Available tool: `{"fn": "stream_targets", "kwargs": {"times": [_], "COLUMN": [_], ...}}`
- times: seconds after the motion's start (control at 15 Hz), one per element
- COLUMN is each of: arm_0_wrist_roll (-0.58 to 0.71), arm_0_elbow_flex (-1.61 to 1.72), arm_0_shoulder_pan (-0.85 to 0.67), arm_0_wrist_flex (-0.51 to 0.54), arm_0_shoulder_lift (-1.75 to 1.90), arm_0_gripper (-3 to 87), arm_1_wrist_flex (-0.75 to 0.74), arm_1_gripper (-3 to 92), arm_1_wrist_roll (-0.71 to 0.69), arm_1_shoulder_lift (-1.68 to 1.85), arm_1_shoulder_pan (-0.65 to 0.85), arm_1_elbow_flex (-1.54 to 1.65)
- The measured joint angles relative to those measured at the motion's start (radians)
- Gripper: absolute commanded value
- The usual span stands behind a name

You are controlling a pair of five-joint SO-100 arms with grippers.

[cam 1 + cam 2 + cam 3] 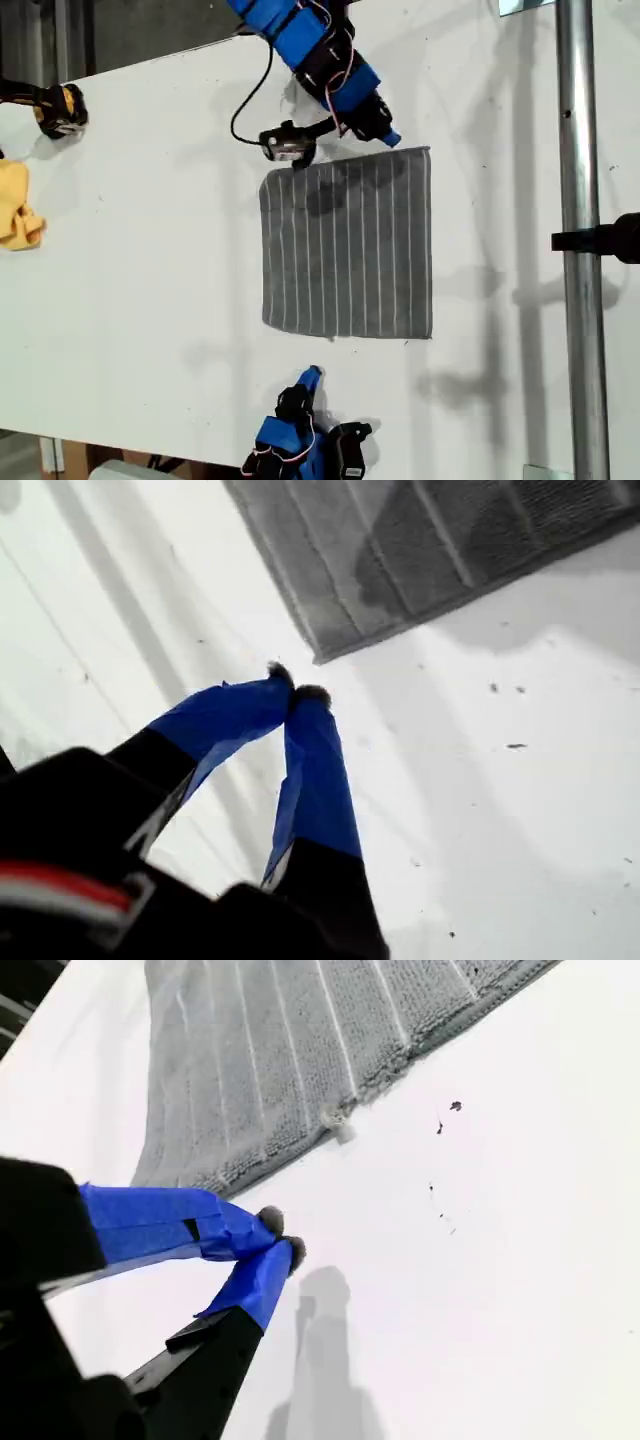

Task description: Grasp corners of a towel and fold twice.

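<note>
Fingers (318, 770) of my first gripper (295, 692) are pressed together with nothing between them. The tips sit over bare surface (150, 280), just short of a corner (322, 655) of the towel (400, 560), not touching it. In the exterior view this gripper (390, 138) is at the towel's top edge, near its top-right corner (427, 152).

My second gripper (280, 1235) also has its fingers pressed together and holds nothing. It is over the surface near the towel (260, 1060), apart from the hem. A small pale tag (335, 1118) sticks out of that hem. In the exterior view this gripper (312, 374) is below the towel's bottom edge.

The towel (350, 245) lies flat and spread out, mid-surface, stripes running top to bottom in the exterior view. An arm's shadow falls on its upper part.

A yellow cloth (18, 205) lies crumpled at the exterior view's left edge, well apart from the towel. A metal pole (580, 250) runs top to bottom at the exterior view's right.
</note>
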Motion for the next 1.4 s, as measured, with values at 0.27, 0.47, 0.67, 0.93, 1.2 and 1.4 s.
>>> {"fn": "stream_targets", "kwargs": {"times": [0.27, 0.47, 0.67, 0.93, 1.2, 1.4], "arm_0_wrist_roll": [0.000, -0.005, -0.018, -0.025, -0.025, -0.031], "arm_0_elbow_flex": [0.000, 0.000, 0.000, 0.000, 0.000, 0.000], "arm_0_shoulder_pan": [0.006, 0.017, 0.051, 0.066, 0.075, 0.086], "arm_0_wrist_flex": [0.000, 0.000, 0.000, 0.000, 0.000, 0.000], "arm_0_shoulder_lift": [0.000, 0.000, 0.000, 0.000, 0.000, 0.000], "arm_0_gripper": [-1.5, -1.5, -1.5, -1.5, -1.5, -1.5], "arm_1_wrist_flex": [0.133, 0.218, 0.272, 0.282, 0.233, 0.029], "arm_1_gripper": [0.4, 20.0, 35.6, 40.0, 38.7, 37.3], "arm_1_wrist_roll": [0.009, 0.043, 0.054, 0.034, 0.061, 0.086], "arm_1_shoulder_lift": [-0.299, -0.385, -0.400, -0.425, -0.428, -0.453], "arm_1_shoulder_pan": [-0.130, -0.124, -0.117, -0.058, -0.023, -0.025], "arm_1_elbow_flex": [-0.344, -0.453, -0.522, -0.531, -0.399, -0.186]}}
